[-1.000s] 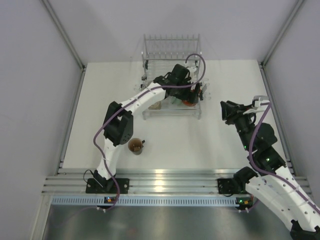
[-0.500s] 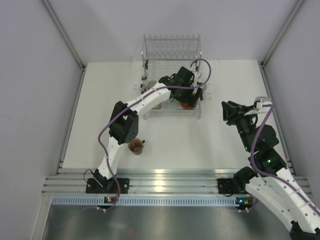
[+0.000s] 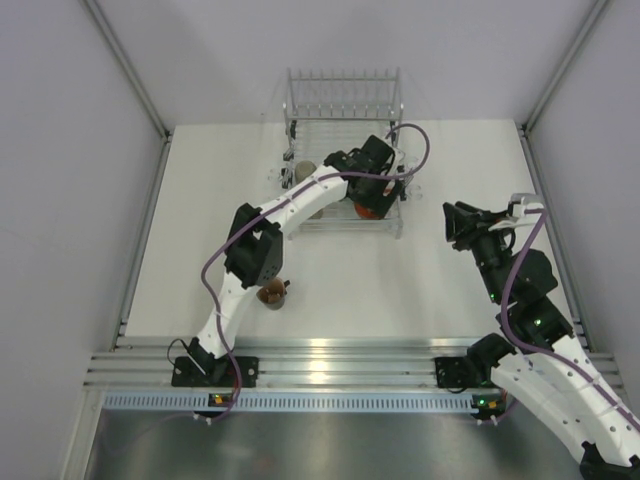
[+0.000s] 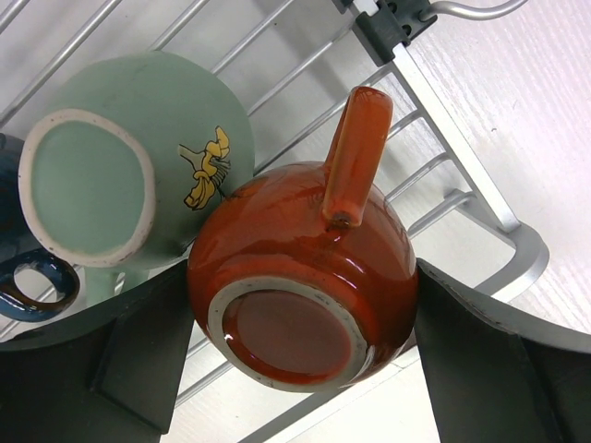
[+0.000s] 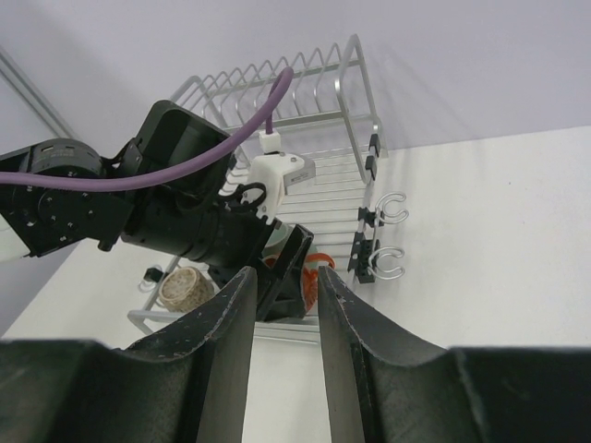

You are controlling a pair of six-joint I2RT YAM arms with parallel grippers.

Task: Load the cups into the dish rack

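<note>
From above, the left gripper (image 3: 376, 204) reaches deep into the rack (image 3: 342, 100), at its right near corner, with the orange mug (image 3: 370, 210) between its jaws. One brown mug (image 3: 272, 292) stands out on the table (image 3: 200, 200), right under the left arm's elbow and well apart from the right gripper (image 3: 452, 225), so we judge the left arm the nearer one for it.

At the left wrist, the jaws stand wide but press both flanks of the orange mug, a grip as far as we can see. The mug is upside down, foot toward the camera, with its handle (image 4: 355, 152) pointing at the rack's side rail. The mint mug (image 4: 138, 171) touches it on the left (also inverted), and the blue mug (image 4: 23, 281) lies beyond. Release looks to us a matter of going straight down, mouth first.

At the right wrist, the right gripper's fingers are partly apart and empty, aimed at the rack from the side, where a tan mug (image 5: 185, 288) sits.
</note>
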